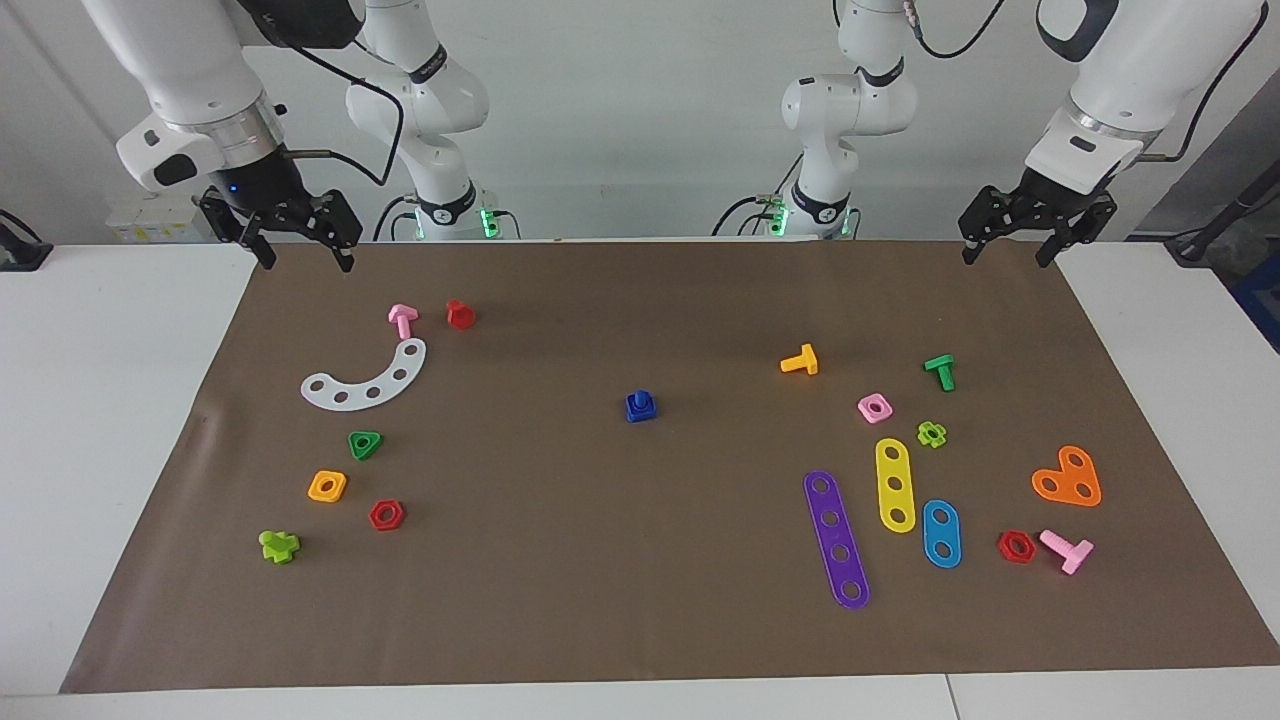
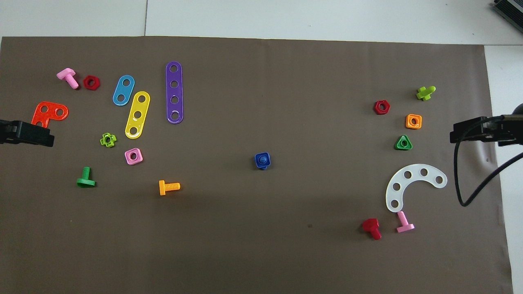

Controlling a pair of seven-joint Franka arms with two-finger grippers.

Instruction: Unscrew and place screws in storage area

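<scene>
Right gripper [image 1: 293,232]: we see it hanging above the mat about midway along its short side, at the right arm's end, fingers spread apart, nothing between them.
Right arm's end of mat [image 1: 560,560]: we note a pink bolt [image 1: 402,320] and a red bolt [image 1: 460,314] side by side; the pink one touches the tip of the white curved strip [image 1: 365,380]. Farther from the robots lie a green triangular nut [image 1: 365,444], an orange square nut [image 1: 327,486], a red hex nut [image 1: 386,514] and a lime bolt [image 1: 279,545].
Blue bolt [image 1: 641,405]: we find it alone near the mat's middle, well apart from both clusters and both grippers.
Left arm's end of mat: we count an orange bolt [image 1: 800,360], a green bolt [image 1: 940,371], a pink square nut [image 1: 875,407], a purple strip [image 1: 837,538], a yellow strip [image 1: 895,484] and an orange angle plate [image 1: 1068,478].
Left gripper [image 1: 1018,230]: we see it over the mat about midway along the opposite short side, fingers apart, holding nothing.
</scene>
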